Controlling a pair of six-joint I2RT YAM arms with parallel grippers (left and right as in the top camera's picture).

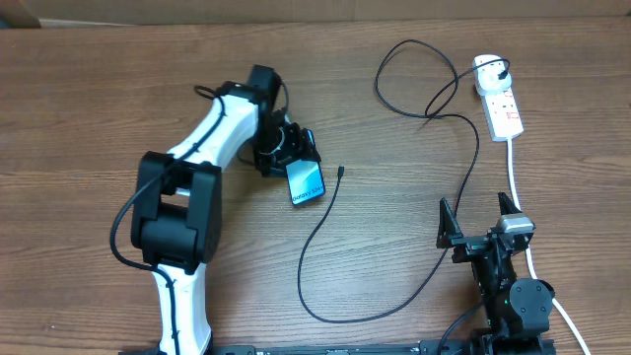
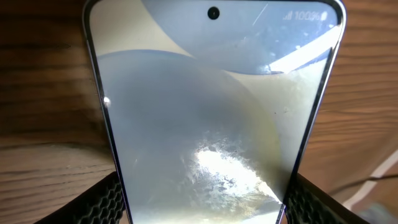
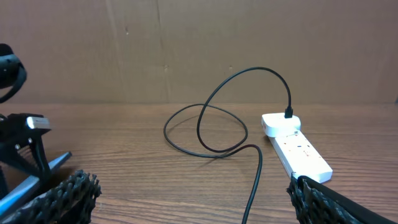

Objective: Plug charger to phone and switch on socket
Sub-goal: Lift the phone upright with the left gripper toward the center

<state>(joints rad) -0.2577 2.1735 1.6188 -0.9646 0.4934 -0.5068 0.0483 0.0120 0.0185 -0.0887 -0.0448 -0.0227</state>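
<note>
— How is the left gripper (image 2: pixel 202 202) set?
— It is closed partway on the phone (image 1: pixel 307 181); both long edges are met by the pads (image 2: pixel 102 202).
— And the phone's long axis?
— It is pointed away from the gripper, camera end outermost, where "100%" is faintly read. The charger (image 1: pixel 339 172) tip is seen just beside the phone, the socket (image 1: pixel 503 104) well apart. The right gripper (image 1: pixel 478 219) is spread wide, empty.

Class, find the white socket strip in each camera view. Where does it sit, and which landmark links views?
Overhead: the socket at the top right.
Left wrist: not in it; the phone fills the frame.
Right wrist: the socket lies right of centre.
Shared landmark: the charger looping beside it, in overhead and right wrist.
</note>
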